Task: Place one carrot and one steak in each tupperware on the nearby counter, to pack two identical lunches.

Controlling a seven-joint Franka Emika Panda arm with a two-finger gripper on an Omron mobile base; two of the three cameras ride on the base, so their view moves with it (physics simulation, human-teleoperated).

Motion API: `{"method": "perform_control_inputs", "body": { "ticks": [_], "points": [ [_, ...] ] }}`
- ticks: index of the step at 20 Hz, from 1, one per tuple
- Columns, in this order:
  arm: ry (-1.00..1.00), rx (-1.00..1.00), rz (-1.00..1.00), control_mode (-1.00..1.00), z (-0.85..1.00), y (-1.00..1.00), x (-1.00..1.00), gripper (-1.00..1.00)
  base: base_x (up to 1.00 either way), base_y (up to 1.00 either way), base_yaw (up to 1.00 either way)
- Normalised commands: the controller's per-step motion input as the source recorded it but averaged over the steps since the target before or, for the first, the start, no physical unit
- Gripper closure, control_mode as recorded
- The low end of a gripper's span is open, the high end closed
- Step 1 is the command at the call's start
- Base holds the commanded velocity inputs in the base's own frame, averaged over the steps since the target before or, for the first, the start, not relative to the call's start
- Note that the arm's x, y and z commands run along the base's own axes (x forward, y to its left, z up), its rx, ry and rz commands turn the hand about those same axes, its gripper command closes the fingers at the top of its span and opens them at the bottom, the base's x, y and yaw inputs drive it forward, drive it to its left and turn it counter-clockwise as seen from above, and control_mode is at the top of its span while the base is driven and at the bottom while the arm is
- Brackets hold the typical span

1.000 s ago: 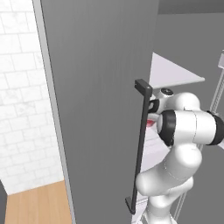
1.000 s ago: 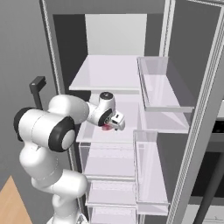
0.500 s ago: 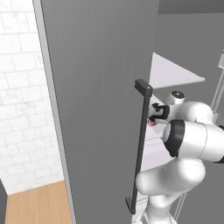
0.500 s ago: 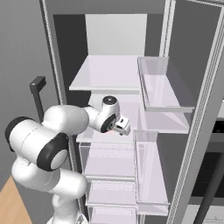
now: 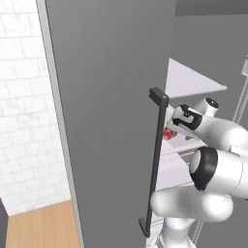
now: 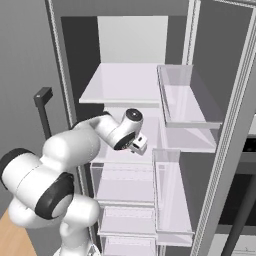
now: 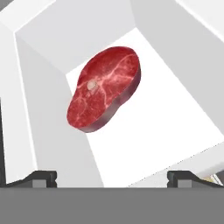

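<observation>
A raw red steak (image 7: 105, 89) with white marbling lies flat on a white fridge shelf (image 7: 175, 113), near its middle, towards the front. My gripper (image 7: 113, 177) is open and hovers in front of the steak, its two dark fingertips (image 7: 43, 177) spread wide with nothing between them. In the left base view a sliver of the steak (image 5: 169, 133) shows just past the door handle, beside my hand (image 5: 186, 118). From the right base view, the hand (image 6: 137, 142) reaches into the middle shelf of the fridge. The carrot, tupperware and counter are out of view.
The open grey fridge door with its dark vertical handle (image 5: 156, 160) stands close on my left. Inside are a wide upper shelf (image 6: 125, 82), clear door bins (image 6: 187, 97) on the right, and clear drawers (image 6: 125, 187) below the arm.
The arm has folded back and the hand has drawn back towards the front of the middle shelf. The jaws stayed wide open.
</observation>
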Motion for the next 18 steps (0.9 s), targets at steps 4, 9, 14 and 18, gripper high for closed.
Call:
{"method": "perform_control_inputs", "body": {
  "ticks": [4, 9, 14, 18],
  "points": [
    [0.04, 0.04, -0.03, -1.0, -0.05, 0.35, 0.04, -1.0, 0.0, 0.0, 0.0],
    [0.02, -0.01, -0.04, -1.0, 0.0, 0.21, 0.18, -1.0, 0.0, 0.0, 0.0],
    [0.04, -0.04, 0.0, -1.0, -0.25, 0.02, 0.27, -1.0, 0.0, 0.0, 0.0],
    [0.12, -0.03, -0.03, -1.0, -0.24, 0.06, 0.26, -1.0, 0.0, 0.0, 0.0]
  ]
}}
